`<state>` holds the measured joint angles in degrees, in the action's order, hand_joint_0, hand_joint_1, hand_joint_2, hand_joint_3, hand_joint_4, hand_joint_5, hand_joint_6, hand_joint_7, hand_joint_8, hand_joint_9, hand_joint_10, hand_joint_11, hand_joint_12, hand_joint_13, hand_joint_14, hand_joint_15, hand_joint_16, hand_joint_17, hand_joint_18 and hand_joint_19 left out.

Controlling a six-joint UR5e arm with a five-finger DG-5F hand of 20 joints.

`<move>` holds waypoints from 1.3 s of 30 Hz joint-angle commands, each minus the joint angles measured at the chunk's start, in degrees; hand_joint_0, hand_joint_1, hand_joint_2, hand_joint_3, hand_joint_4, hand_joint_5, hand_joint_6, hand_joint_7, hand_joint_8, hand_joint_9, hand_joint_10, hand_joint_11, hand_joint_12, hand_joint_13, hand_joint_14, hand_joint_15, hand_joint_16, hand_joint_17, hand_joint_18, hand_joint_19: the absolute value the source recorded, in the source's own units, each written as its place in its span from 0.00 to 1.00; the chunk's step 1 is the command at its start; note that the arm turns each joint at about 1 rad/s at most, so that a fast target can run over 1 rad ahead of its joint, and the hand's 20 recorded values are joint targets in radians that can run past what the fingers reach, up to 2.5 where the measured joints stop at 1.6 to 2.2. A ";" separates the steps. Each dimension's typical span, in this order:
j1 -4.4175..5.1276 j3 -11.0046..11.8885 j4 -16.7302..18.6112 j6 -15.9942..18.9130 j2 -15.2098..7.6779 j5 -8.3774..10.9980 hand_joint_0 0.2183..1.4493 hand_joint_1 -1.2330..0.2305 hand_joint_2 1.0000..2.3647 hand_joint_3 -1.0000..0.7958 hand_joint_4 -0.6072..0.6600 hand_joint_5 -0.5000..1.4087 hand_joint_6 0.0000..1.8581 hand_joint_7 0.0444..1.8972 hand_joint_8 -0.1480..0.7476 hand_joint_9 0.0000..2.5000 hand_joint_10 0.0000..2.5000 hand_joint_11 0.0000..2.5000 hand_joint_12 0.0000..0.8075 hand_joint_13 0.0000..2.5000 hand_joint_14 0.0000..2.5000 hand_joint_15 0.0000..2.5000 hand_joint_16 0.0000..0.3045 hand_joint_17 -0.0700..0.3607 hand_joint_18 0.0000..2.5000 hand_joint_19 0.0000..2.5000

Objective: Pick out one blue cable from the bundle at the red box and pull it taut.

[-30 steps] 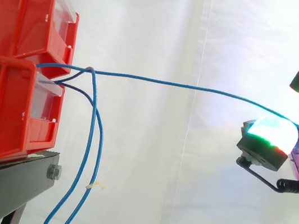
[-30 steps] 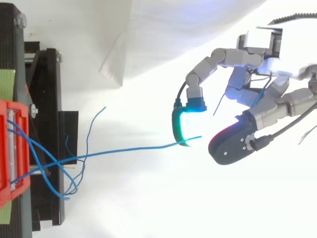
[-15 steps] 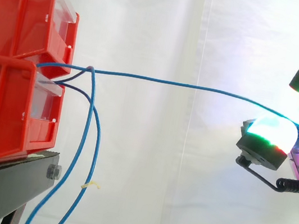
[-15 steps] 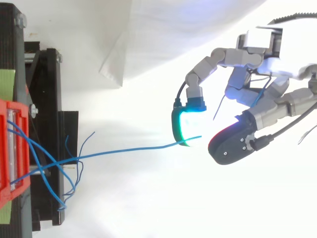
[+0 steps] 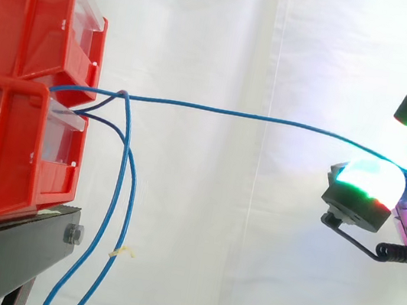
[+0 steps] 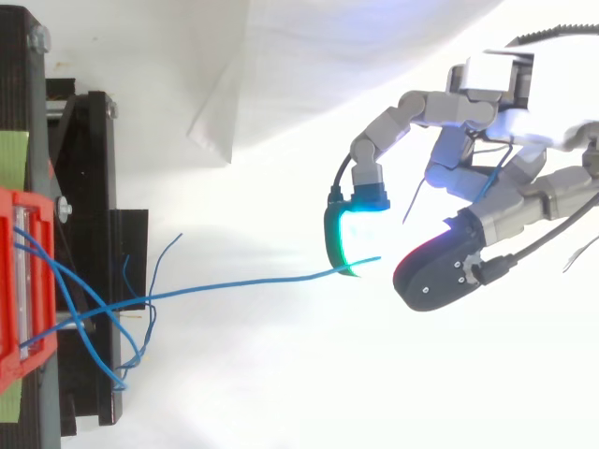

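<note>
One blue cable (image 5: 255, 117) runs almost level and nearly straight from the gap between the two stacked red bins (image 5: 13, 84) across to my hand (image 5: 363, 197) at the right edge. Its far end sits pinched between two pads glowing green and white. From above, the same cable (image 6: 253, 282) leaves the red bin (image 6: 23, 290) and ends at the green-edged fingertip (image 6: 342, 241), opposite a dark pad with a red rim. Other blue cables (image 5: 113, 208) of the bundle droop from the bin front and hang loose below.
The bins stand on a black stand (image 5: 0, 260) at the left, before a white curtain (image 5: 282, 49). The loose cable ends (image 6: 131, 337) curl over the stand's edge in the top view.
The hanging loose cables have swung slightly below the bins. My hand and the stretched cable have stayed where they were.
</note>
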<state>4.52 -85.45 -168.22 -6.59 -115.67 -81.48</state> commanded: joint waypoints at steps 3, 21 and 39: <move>-0.04 0.02 0.00 0.00 0.01 0.00 0.38 0.28 0.02 0.49 0.30 0.20 0.50 0.49 0.44 0.53 0.99 0.50 0.37 0.49 1.00 0.50 0.11 0.34 0.61 0.78; -0.04 0.02 0.00 0.00 -0.08 0.00 0.38 0.29 0.02 0.49 0.32 0.20 0.50 0.49 0.44 0.53 0.98 0.51 0.37 0.49 1.00 0.50 0.11 0.34 0.60 0.77; 0.05 0.02 0.00 0.00 0.01 0.00 0.38 0.28 0.02 0.49 0.32 0.20 0.49 0.49 0.43 0.53 0.98 0.50 0.37 0.50 1.00 0.51 0.11 0.34 0.60 0.76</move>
<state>4.51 -85.45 -168.19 -6.59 -115.68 -81.47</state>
